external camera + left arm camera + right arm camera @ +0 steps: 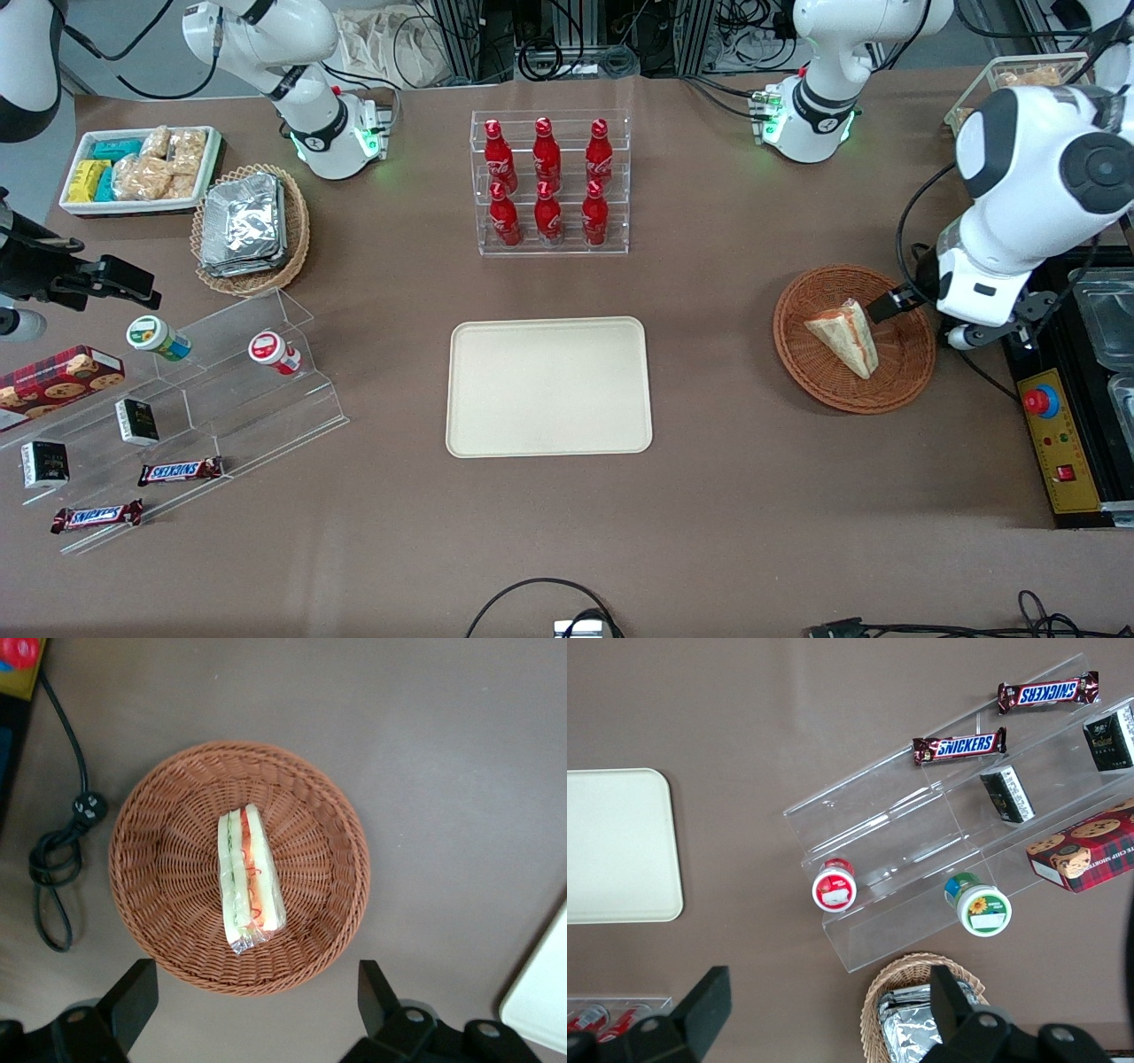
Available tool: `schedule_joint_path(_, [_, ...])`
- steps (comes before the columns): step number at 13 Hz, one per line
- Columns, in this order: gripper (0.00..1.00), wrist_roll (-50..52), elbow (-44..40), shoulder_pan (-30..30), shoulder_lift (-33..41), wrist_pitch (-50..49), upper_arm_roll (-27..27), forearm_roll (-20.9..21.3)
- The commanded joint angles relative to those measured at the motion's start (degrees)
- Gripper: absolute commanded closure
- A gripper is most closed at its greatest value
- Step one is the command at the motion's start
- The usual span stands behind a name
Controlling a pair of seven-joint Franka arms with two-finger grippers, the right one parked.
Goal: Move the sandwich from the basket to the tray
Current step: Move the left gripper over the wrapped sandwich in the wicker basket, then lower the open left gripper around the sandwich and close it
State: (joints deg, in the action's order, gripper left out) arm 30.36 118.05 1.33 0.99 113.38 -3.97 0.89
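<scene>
The sandwich [844, 338] is a pale triangular wedge lying in the round reddish-brown wicker basket [791, 341] toward the working arm's end of the table. In the left wrist view the sandwich [248, 881] shows its red, orange and green filling edge in the middle of the basket [159, 904]. My left gripper [904, 306] hangs above the basket's rim, open and empty. Its black fingers [133, 992] stand wide apart, clear of the basket. The cream tray [548, 386] lies empty at the table's middle. Its corner shows in the left wrist view [540, 1001].
A clear rack of red bottles [549, 182] stands farther from the camera than the tray. A control box with a red button [1054, 434] sits beside the basket at the table's edge. A black cable [53, 868] lies on the table by the basket.
</scene>
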Motion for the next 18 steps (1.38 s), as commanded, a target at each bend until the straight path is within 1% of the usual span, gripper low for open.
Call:
schedule_joint_path(1, [0.0, 2.2, 8.8, 0.4, 3.7, 7.2, 0.4, -1.3])
schedule_joint_path(4, [0.0, 4.4, 11.5, 0.0, 3.3, 9.8, 0.5, -2.7])
schedule_joint_path(6, [0.0, 4.5, 14.6, -0.3, 3.5, 13.3, 0.7, -3.8])
schedule_joint_path(11, [0.0, 8.5, 21.7, -0.2, 3.1, 22.7, 0.8, -3.8])
schedule_joint_path(14, [0.0, 9.0, 22.8, -0.3, 2.1, 24.4, 0.8, -3.8])
schedule_joint_path(18, [0.0, 9.6, 25.2, -0.3, 0.8, 29.1, 0.8, -3.8])
